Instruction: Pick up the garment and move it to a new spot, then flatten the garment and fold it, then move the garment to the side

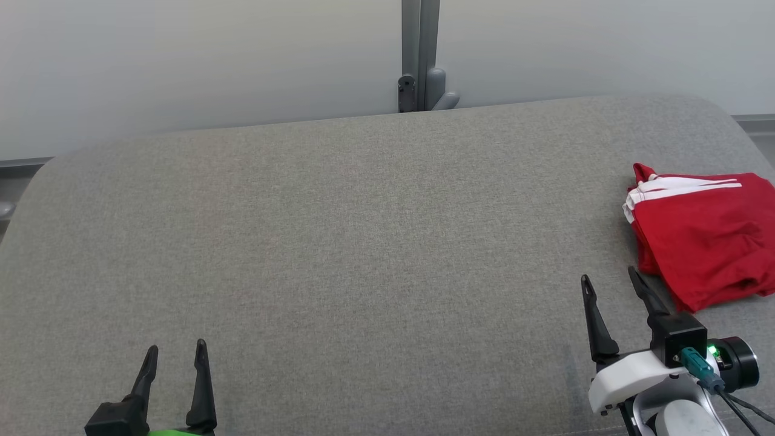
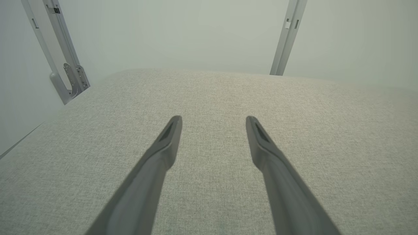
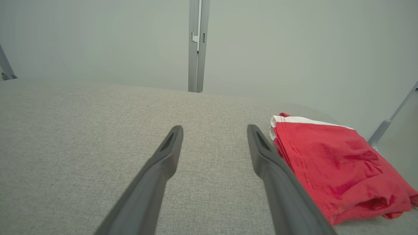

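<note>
Garment (image 1: 702,242) lies folded at the right edge of the grey surface (image 1: 339,242).
Right pincer (image 1: 608,274) stands just beside it, left pincer (image 1: 177,345) well apart; both spread wide, holding nothing.

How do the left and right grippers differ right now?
The right gripper sits close to the red garment; the left gripper is far from it, over grey cushion. The right gripper's white wrist shows in the head view; the left gripper's body is mostly cut off. Both are open and hold nothing.
</note>
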### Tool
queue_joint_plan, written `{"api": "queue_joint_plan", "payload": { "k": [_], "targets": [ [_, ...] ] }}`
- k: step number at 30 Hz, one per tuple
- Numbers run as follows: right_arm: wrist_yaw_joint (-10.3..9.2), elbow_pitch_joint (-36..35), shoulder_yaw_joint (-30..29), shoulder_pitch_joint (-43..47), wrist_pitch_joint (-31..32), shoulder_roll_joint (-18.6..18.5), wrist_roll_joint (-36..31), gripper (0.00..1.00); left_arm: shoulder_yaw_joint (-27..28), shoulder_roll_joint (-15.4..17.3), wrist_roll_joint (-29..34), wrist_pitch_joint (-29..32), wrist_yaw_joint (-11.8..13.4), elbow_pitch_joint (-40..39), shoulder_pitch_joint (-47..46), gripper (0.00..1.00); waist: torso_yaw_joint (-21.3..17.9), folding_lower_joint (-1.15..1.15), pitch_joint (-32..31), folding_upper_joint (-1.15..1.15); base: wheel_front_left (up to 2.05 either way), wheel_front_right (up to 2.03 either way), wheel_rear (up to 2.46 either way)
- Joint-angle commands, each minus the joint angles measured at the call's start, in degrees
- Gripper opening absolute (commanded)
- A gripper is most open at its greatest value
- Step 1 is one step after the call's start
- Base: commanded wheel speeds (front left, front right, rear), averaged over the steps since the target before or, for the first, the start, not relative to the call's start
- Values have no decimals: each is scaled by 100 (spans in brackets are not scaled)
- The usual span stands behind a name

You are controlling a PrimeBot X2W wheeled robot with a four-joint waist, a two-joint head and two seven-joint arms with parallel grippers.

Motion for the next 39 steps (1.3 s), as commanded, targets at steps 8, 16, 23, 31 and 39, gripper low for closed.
{"api": "queue_joint_plan", "payload": {
  "k": [8,16,23,31,39],
  "targets": [
    [0,37,-34,34,0,0,43,100,-18,0,-10,0,-16,2,12,100,-7,0,-10,0,0,0,0],
    [-1,34,-41,27,-1,-1,45,100,-21,1,-12,-1,-17,-6,8,100,-10,0,-4,4,0,0,0],
    [1,364,-40,208,26,71,69,0,-40,-57,-55,46,-17,324,86,0,-11,0,-3,0,0,0,0],
    [0,353,-141,111,314,62,1112,0,11,-51,-958,296,-22,309,-69,0,-16,0,1,4,0,0,0],
    [0,250,-140,103,486,54,2083,0,28,-44,-1785,495,-28,257,-181,0,-21,0,6,8,0,0,0]
  ]
}}
